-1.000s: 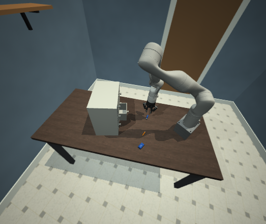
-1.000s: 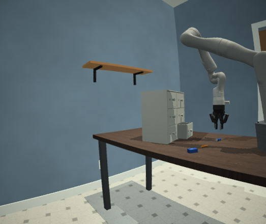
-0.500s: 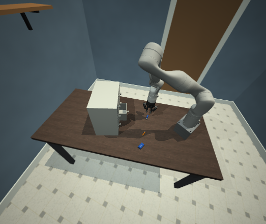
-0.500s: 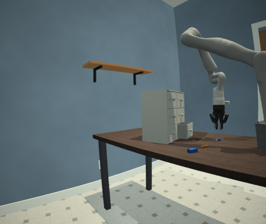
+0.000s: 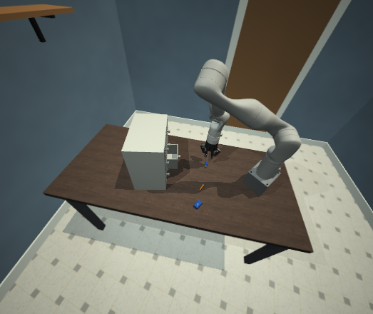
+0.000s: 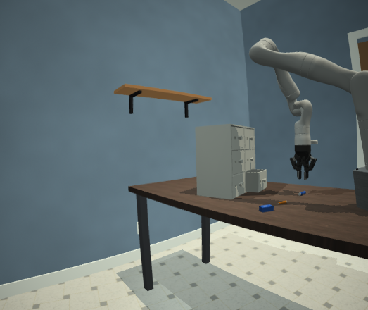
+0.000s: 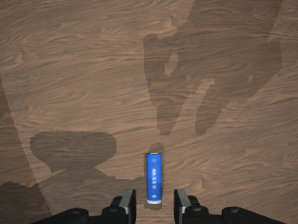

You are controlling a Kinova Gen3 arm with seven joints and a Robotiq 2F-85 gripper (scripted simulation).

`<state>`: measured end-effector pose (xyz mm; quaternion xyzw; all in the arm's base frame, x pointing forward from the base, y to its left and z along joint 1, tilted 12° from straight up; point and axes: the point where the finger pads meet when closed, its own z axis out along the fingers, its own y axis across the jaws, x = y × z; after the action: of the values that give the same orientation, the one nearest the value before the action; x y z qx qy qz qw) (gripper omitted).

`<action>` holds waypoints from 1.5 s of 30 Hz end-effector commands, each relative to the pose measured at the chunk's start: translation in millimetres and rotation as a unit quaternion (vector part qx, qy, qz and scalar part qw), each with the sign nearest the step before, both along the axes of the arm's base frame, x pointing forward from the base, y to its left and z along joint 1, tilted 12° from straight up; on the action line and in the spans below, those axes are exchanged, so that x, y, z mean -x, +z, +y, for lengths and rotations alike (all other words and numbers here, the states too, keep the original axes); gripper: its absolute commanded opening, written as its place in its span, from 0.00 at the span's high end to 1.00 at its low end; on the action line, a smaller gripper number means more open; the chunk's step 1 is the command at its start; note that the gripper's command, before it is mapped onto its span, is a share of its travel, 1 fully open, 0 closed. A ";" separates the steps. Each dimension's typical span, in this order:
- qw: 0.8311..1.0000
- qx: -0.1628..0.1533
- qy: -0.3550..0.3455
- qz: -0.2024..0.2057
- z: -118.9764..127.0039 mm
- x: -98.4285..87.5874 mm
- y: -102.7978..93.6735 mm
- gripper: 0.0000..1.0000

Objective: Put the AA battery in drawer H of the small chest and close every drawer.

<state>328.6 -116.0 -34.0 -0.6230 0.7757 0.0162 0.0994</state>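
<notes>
The AA battery (image 5: 206, 164) (image 6: 302, 193) (image 7: 154, 178) lies on its side on the dark wood table (image 5: 95, 171) (image 6: 188, 197) (image 7: 75, 60). It is a slim cylinder in a bright blue wrapper, with small pale lettering running along its length and a whitish band at one end. In the wrist view it stands lengthwise, its pale end at six o'clock and its blue end at twelve.

The gripper (image 5: 209, 157) (image 6: 302, 178) (image 7: 155, 202) hangs above the table, pointing down, its jaws partly open with nothing between them. In the wrist view one fingertip shows at seven o'clock of the battery, the other at five.

In the top view, the pale chest (image 5: 145, 169) (image 6: 214, 162) stands at nine o'clock from the battery, with one bottom-row drawer (image 5: 172, 163) (image 6: 256, 180) pulled out. The orange cylinder (image 5: 201, 187) (image 6: 282, 202) and the blue box (image 5: 197, 204) (image 6: 266, 208) lie towards six o'clock.
</notes>
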 end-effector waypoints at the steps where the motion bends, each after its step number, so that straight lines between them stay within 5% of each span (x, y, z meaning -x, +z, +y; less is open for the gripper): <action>1: 1.000 0.000 0.000 -0.001 -0.3 -0.3 0.4 0.71; 32: 1.000 0.000 0.000 -0.001 7.0 -6.9 -47.4 0.71; 45: 1.000 0.000 0.000 -0.001 7.5 -7.3 -50.5 0.71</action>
<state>335.9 -108.2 -84.7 -0.6231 0.7756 0.0160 0.0996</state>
